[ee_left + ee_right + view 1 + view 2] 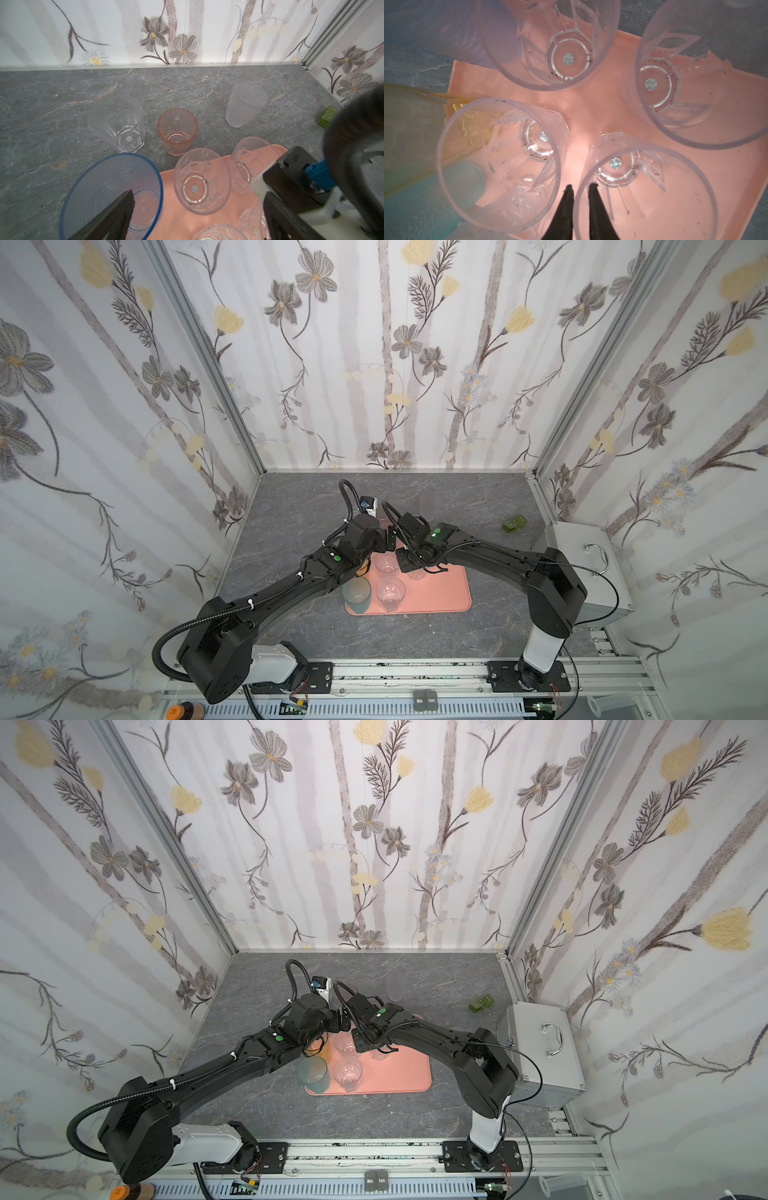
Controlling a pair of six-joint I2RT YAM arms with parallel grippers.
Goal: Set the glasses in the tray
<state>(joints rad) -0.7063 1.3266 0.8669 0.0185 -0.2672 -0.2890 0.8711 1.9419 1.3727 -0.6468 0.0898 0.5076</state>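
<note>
Right gripper (581, 197) had its fingers barely apart around the rim of a clear glass (645, 187) standing on the tray (591, 108). Left gripper (198, 195), wide open, was nearer the upright pink glass (176, 131) just past the tray's far edge.

Worktop (299, 510): grey marbled slab. Sitting directly on it: salmon tray (440, 593) mid-front, clear faceted tumbler (117, 122) and pink tumbler (177, 131) upright just behind the tray, frosted dotted tumbler (245, 104) further back, green block (514, 524) and grey metal box (582, 556) at right.
</note>
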